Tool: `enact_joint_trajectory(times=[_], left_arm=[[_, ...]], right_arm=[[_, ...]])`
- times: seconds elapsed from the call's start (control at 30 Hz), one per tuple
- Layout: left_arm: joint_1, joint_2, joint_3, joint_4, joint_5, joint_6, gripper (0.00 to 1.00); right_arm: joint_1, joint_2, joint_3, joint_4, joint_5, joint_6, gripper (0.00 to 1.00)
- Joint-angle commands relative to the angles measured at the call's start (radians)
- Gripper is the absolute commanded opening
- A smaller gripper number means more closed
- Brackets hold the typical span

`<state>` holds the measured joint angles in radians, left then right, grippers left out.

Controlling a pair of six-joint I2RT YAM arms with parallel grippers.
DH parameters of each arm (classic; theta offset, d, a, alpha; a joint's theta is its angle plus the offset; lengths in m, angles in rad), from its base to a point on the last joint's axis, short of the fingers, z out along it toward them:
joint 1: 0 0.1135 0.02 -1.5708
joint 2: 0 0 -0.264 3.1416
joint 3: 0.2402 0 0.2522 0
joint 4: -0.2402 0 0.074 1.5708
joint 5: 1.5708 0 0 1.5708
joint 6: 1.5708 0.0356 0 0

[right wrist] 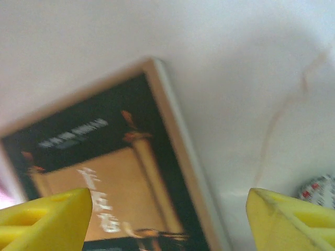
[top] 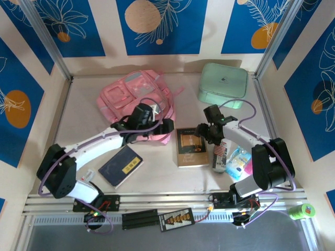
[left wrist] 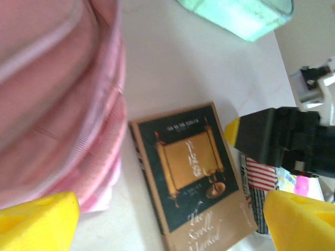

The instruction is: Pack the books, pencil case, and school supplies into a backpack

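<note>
Blue panels with white leaf drawings and orange discs are lining the cream walls (top: 157,26) around a pale table (top: 84,104).

The pink backpack (top: 133,102) is lying at the far left-centre of the table, its pockets facing up. The mint-green box (top: 222,84) is sitting in the far right corner, with a bare strip of table between the two.

The brown and tan book (top: 191,148) is lying flat at the centre, its long axis running near to far and its tan band toward the near edge. The navy book (top: 120,166) is lying to the left of it and well apart from it, skewed, with its gold-label end pointing far-right. Bare table is showing between the two books and along the left wall.

The left gripper (top: 167,125) is hanging at the backpack's near-right edge with its yellow fingers spread wide (left wrist: 167,225). The right gripper (top: 203,130) is hovering over the brown book's far-right corner, its jaws also wide apart (right wrist: 167,219).

A striped can (top: 220,156) is lying just beside the brown book's right edge, with small packets (top: 238,162) next to it.
</note>
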<state>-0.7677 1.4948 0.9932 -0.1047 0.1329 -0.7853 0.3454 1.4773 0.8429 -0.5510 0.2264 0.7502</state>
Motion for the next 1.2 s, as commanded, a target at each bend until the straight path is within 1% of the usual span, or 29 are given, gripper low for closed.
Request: enact_joint_trajectory(times=[0.0, 0.03, 0.07, 0.17, 0.23, 0.3, 0.37, 0.5, 0.57, 0.63, 0.73, 0.9, 1.03, 1.17], left_arm=[[-0.051, 0.056, 0.005, 0.043, -0.054, -0.096, 0.85], [-0.066, 0.078, 0.015, 0.025, -0.056, -0.103, 0.82], [-0.082, 0.1, 0.036, -0.011, -0.065, -0.094, 0.79], [-0.143, 0.169, 0.135, -0.197, -0.143, -0.039, 0.77], [-0.169, 0.206, 0.178, -0.264, -0.169, -0.017, 0.74], [-0.181, 0.228, 0.189, -0.277, -0.171, -0.017, 0.7], [-0.183, 0.242, 0.18, -0.261, -0.162, -0.02, 0.69], [-0.183, 0.273, 0.175, -0.242, -0.136, -0.019, 0.64], [-0.182, 0.295, 0.186, -0.23, -0.103, 0.019, 0.62], [-0.178, 0.329, 0.216, -0.268, -0.102, 0.077, 0.61], [-0.168, 0.373, 0.248, -0.318, -0.104, 0.126, 0.58], [-0.157, 0.387, 0.252, -0.322, -0.095, 0.145, 0.53], [-0.152, 0.415, 0.275, -0.323, -0.052, 0.153, 0.52], [-0.153, 0.43, 0.278, -0.309, -0.033, 0.147, 0.51]], right_arm=[[0.005, -0.015, -0.018, -0.022, -0.044, -0.006, 0.67], [0.015, -0.019, -0.025, -0.021, -0.031, 0.005, 0.64], [0.028, -0.026, -0.033, -0.018, -0.012, 0.015, 0.63], [0.062, -0.04, -0.05, -0.02, 0.021, 0.047, 0.59], [0.079, -0.042, -0.057, -0.02, 0.027, 0.061, 0.56], [0.094, -0.044, -0.066, -0.025, 0.033, 0.073, 0.54], [0.105, -0.047, -0.075, -0.031, 0.029, 0.095, 0.52], [0.146, -0.071, -0.11, -0.02, -0.023, 0.128, 0.49], [0.167, -0.096, -0.129, -0.01, -0.056, 0.153, 0.48], [0.176, -0.136, -0.172, 0.045, -0.104, 0.178, 0.48], [0.16, -0.199, -0.222, 0.097, -0.115, 0.217, 0.46], [0.103, -0.281, -0.226, 0.072, -0.075, 0.186, 0.46], [0.036, -0.265, -0.218, 0.059, -0.118, 0.134, 0.44], [0.007, -0.213, -0.187, 0.053, -0.16, 0.086, 0.42]])
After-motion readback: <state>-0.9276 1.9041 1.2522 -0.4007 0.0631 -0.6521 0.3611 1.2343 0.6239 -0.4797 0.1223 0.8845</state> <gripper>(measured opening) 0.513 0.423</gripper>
